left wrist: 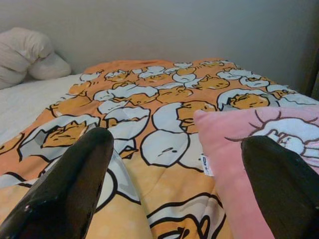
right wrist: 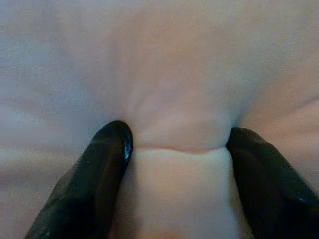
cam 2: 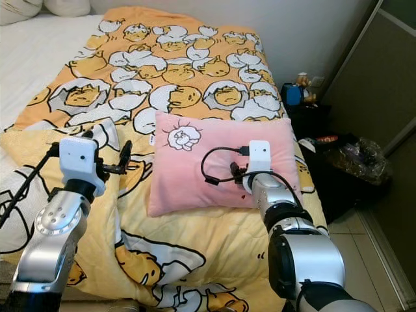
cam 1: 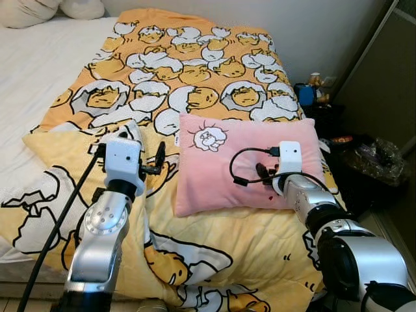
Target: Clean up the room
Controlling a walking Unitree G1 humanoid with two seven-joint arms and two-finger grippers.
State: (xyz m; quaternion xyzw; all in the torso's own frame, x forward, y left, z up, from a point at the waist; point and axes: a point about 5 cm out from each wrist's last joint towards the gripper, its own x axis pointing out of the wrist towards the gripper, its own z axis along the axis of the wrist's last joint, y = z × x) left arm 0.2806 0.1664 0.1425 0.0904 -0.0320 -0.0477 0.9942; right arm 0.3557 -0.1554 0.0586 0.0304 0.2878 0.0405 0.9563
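Note:
A pink pillow (cam 1: 214,172) with a small cartoon face lies on the yellow egg-print blanket (cam 1: 188,71) at the bed's right side. My right gripper (cam 1: 263,174) presses down into the pillow's right half. In the right wrist view its fingers (right wrist: 94,169) pinch a raised fold of the pink fabric (right wrist: 177,164) between them. My left gripper (cam 1: 157,164) hovers open just left of the pillow, above the blanket, holding nothing. The left wrist view has the pillow's corner (left wrist: 259,124) beside one finger.
White sheet (cam 1: 32,71) and white pillows (cam 1: 39,10) lie at the far left. Right of the bed stand a blue container (cam 1: 305,94), a black plastic bag (cam 1: 377,159) and a dark cabinet (cam 1: 383,71). The blanket hangs over the near bed edge.

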